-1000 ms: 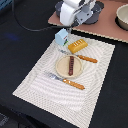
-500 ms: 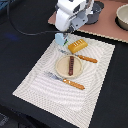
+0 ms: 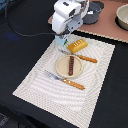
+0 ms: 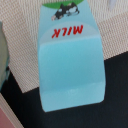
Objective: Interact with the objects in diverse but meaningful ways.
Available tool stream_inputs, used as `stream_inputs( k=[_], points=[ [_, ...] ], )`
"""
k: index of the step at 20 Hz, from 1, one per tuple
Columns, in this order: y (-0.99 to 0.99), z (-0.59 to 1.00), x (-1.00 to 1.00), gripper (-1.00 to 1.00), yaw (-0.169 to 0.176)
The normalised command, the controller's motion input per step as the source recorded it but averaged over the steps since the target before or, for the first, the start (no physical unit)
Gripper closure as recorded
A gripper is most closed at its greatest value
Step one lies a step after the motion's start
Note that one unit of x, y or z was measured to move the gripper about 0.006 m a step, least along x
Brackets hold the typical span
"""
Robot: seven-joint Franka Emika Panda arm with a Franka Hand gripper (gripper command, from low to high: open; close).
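A pale blue carton (image 4: 70,60) with red "MILK" lettering fills the wrist view, standing on the beige woven placemat (image 4: 30,30). In the exterior view my gripper (image 3: 62,40) hangs right over that carton (image 3: 60,44) at the mat's far edge and hides its top. Its fingers do not show clearly in either view. The golden bread loaf (image 3: 77,46) lies just to the exterior view's right of the gripper. A red-brown sausage (image 3: 71,65) rests on a round tan plate (image 3: 62,67). The grey saucepan (image 3: 93,12) stands behind the arm.
An orange-handled knife (image 3: 84,58) lies between loaf and plate, and an orange-handled fork (image 3: 66,80) lies in front of the plate. A pale bowl (image 3: 122,16) stands on the brown board (image 3: 107,31) at the back right. The placemat (image 3: 45,92) sits on a dark table.
The arm has come down and shifted slightly to the exterior view's left, so the gripper now covers the top of the carton that stood in plain sight a second ago.
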Motion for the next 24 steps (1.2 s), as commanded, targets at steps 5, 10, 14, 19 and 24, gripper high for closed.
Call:
stream_inputs(
  k=[5, 10, 14, 19, 24],
  points=[
    [-0.08, -0.22, -0.63, -1.0, 0.0],
    [-0.13, -0.09, -0.3, -1.0, -0.004],
    [-0.15, -0.08, -0.2, -1.0, -0.011],
    [-0.17, -0.16, -0.3, -1.0, -0.002],
    [-0.1, -0.2, -0.38, -1.0, 0.0]
  ],
)
